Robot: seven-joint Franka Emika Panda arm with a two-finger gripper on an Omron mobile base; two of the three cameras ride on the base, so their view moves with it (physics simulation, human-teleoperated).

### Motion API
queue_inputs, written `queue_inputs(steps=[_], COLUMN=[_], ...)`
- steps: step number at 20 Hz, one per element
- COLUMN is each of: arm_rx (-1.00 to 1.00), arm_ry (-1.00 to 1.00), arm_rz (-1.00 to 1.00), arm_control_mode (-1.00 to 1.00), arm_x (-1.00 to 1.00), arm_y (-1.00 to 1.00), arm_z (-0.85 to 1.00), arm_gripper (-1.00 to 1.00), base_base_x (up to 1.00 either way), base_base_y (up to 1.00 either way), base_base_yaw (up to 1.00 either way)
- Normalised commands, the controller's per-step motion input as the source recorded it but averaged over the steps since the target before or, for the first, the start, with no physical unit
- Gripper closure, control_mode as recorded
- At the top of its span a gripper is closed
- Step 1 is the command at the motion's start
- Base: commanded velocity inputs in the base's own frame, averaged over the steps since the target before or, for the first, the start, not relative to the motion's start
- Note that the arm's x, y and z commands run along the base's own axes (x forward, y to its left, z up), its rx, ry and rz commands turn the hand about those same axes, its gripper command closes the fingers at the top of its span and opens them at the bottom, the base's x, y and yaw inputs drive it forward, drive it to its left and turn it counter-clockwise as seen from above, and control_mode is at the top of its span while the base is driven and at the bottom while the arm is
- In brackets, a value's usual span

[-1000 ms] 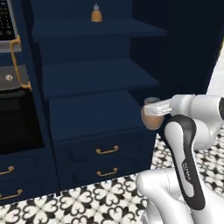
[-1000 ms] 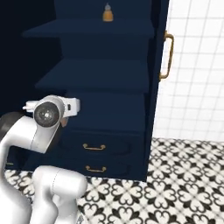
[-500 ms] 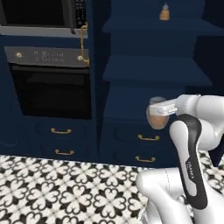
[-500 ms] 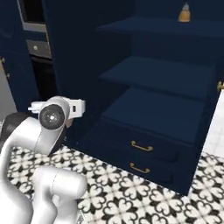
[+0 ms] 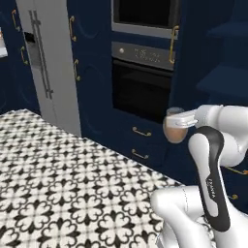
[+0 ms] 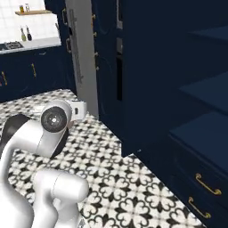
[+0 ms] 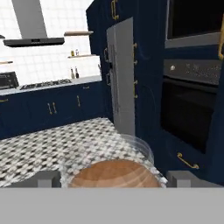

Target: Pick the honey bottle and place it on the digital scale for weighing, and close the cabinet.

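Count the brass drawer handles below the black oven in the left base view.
2: upper handle just under the oven, lower handle nearer the floor; more may be hidden.

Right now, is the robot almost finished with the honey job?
Not yet. Picking looks done: the gripper holds the honey bottle up off the floor, in front of the black oven. Left to do: set it on the scale, and close the cabinet, whose shelves show open.

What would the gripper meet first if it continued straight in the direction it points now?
Probably the grey refrigerator: it stands about centre ahead of the gripper, which holds the honey bottle. Patterned floor lies before it; depth is unclear.
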Motion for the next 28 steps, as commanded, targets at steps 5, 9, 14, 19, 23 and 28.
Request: queue_inputs(steps=[5,9,14,19,23,28], arm_rx=[0.0,0.0,0.0,0.0,0.0,0.0], arm_ry=[0.0,0.0,0.0,0.0,0.0,0.0], arm_rz=[0.0,0.0,0.0,0.0,0.0,0.0], arm_control_mode=[1.0,1.0,1.0,1.0,1.0,1.0], arm_x=[0.0,0.0,0.0,0.0,0.0,0.0], arm_y=[0.0,0.0,0.0,0.0,0.0,0.0], arm_z=[0.0,0.0,0.0,0.0,0.0,0.0], arm_gripper=[1.0,1.0,1.0,1.0,1.0,1.0], base_base_x=[0.02,0.02,0.01,0.01,0.01,0.04], base_base_y=[0.0,-0.02,-0.02,0.0,0.0,0.0], base_base_yaw=[0.95,0.99,1.0,1.0,1.0,0.98])
